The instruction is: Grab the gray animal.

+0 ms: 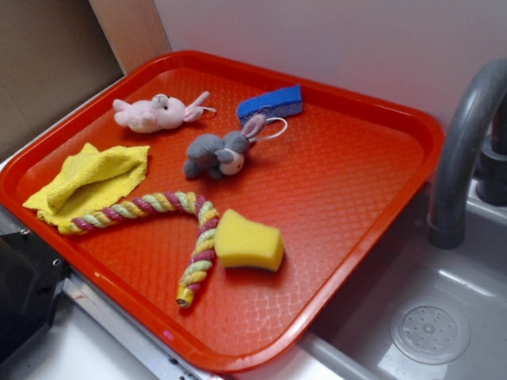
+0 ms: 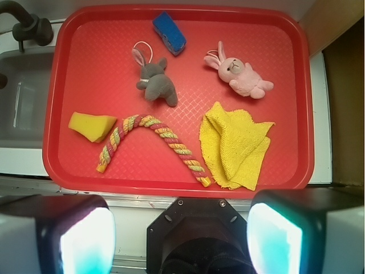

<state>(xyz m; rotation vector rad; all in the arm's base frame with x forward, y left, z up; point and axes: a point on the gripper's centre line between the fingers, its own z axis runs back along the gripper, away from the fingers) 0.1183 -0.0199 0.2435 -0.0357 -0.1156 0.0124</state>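
Note:
The gray animal (image 1: 215,153) (image 2: 155,83), a small dark-gray plush bunny with a white muzzle, pink-lined ears and a white string loop, lies on its side near the middle of the red tray (image 1: 341,198) (image 2: 85,68). My gripper (image 2: 181,240) hovers high above the tray's near edge, well short of the bunny. Its two fingers (image 2: 85,240) stand wide apart with nothing between them. In the exterior view only a dark part of the arm shows at the bottom left corner.
On the tray also lie a pale pink plush bunny (image 1: 154,112) (image 2: 239,74), a blue sponge (image 1: 272,102) (image 2: 169,32), a yellow cloth (image 1: 91,184) (image 2: 235,145), a braided rope (image 1: 162,218) (image 2: 154,142) and a yellow sponge (image 1: 248,240) (image 2: 91,125). A gray sink with faucet (image 1: 463,150) adjoins the tray.

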